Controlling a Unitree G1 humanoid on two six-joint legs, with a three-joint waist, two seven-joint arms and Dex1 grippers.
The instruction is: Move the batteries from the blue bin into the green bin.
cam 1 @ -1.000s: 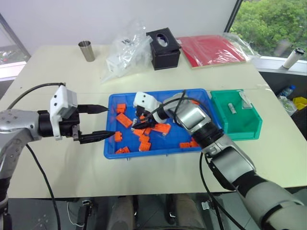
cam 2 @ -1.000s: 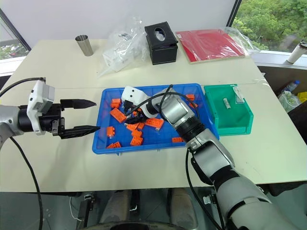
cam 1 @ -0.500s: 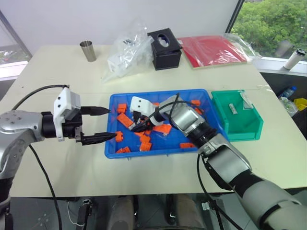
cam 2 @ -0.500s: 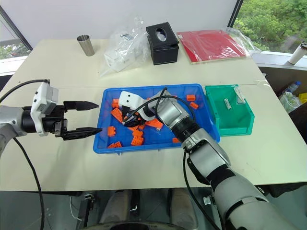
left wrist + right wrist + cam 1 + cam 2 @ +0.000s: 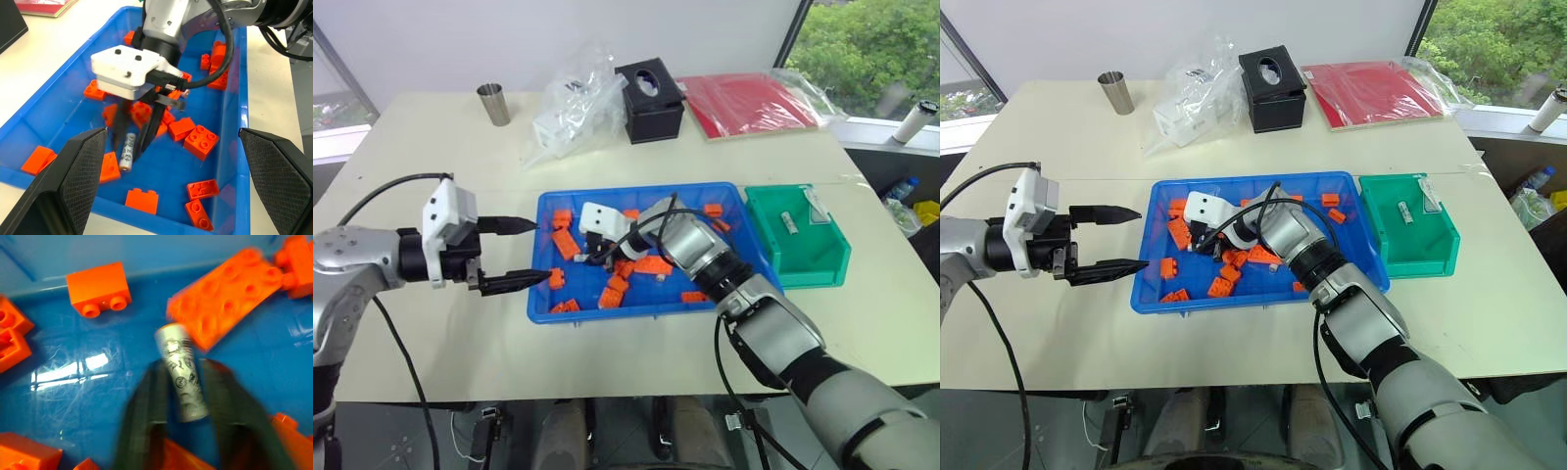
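The blue bin (image 5: 636, 311) lies mid-table with several orange blocks (image 5: 652, 264) scattered in it. My right gripper (image 5: 590, 258) reaches down into its left half and is closing on a battery (image 5: 180, 377), a small silvery cylinder with dark markings that sits between the two fingers just above the bin floor; the left wrist view shows that battery (image 5: 127, 151) too. My left gripper (image 5: 540, 252) hovers open at the bin's left rim, holding nothing. The green bin (image 5: 813, 266) stands right of the blue one with a battery (image 5: 787, 222) lying inside.
At the back of the table stand a metal cup (image 5: 491, 104), a crumpled clear plastic bag (image 5: 573, 108), a black tissue box (image 5: 651, 100) and a red folder (image 5: 744, 101). A bottle (image 5: 913, 119) stands past the table's right edge.
My right gripper's fingers are closing around the battery in the blue bin, and a few orange blocks near it have shifted. The left arm has stayed put.
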